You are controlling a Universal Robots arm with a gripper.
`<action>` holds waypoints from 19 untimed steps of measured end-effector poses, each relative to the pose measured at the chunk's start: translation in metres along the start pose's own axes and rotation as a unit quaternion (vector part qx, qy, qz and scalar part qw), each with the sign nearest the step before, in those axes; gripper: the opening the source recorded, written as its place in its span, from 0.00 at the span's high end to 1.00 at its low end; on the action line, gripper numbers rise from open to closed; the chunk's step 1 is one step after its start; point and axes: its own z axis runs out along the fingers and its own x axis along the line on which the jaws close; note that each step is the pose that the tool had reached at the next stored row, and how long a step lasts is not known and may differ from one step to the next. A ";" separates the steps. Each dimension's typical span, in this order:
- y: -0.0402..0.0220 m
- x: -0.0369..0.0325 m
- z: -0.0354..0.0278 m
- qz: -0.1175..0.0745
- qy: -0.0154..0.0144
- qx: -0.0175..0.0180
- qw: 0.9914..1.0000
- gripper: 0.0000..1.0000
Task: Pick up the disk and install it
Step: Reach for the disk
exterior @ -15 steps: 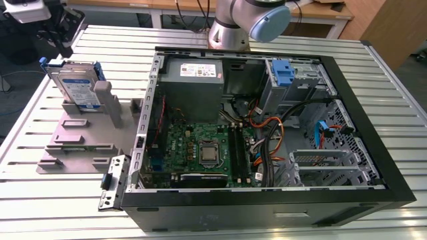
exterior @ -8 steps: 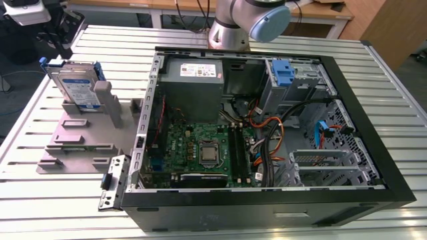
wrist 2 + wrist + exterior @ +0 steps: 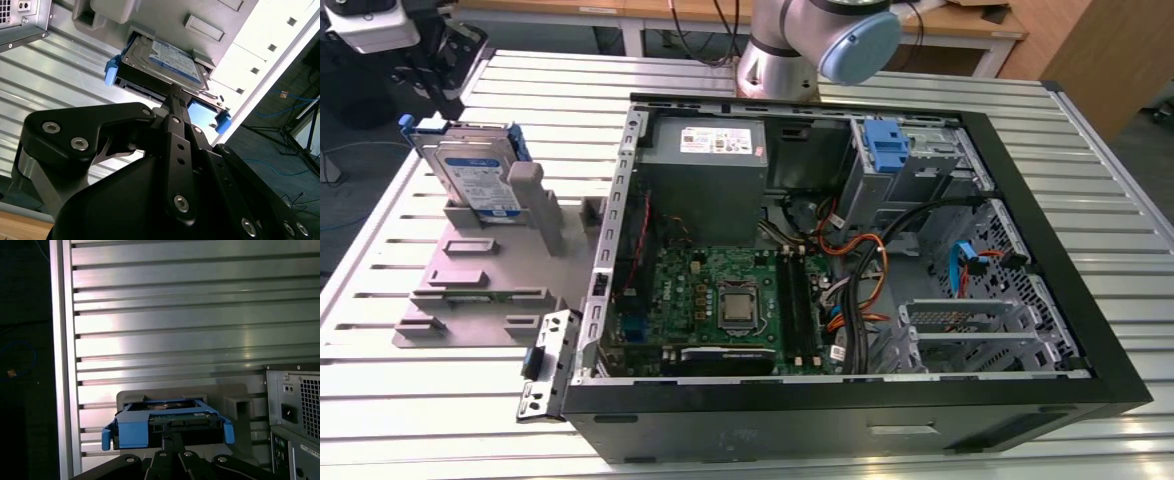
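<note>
The disk (image 3: 470, 172) stands on edge in a grey holder (image 3: 480, 265) at the exterior view's left, well apart from the open computer case (image 3: 854, 425). Propped upright like this, its blue frame (image 3: 111, 72) is probably easier to reach from the edge. In both wrist views the gripper (image 3: 175, 96) points at that edge, jaws drawn together and gripping nothing. Everything rests on a ribbed metal counter (image 3: 427, 400). Beyond it are a dark floor (image 3: 280, 150) and, far behind, wooden furniture (image 3: 1094, 50).
</note>
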 end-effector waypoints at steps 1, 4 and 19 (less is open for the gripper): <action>0.0000 0.0000 0.0000 0.000 0.000 0.000 1.000 0.89; 0.0000 0.0001 0.0007 0.000 0.000 0.000 1.000 0.89; -0.0002 0.0002 0.0043 0.000 0.000 0.000 1.000 0.89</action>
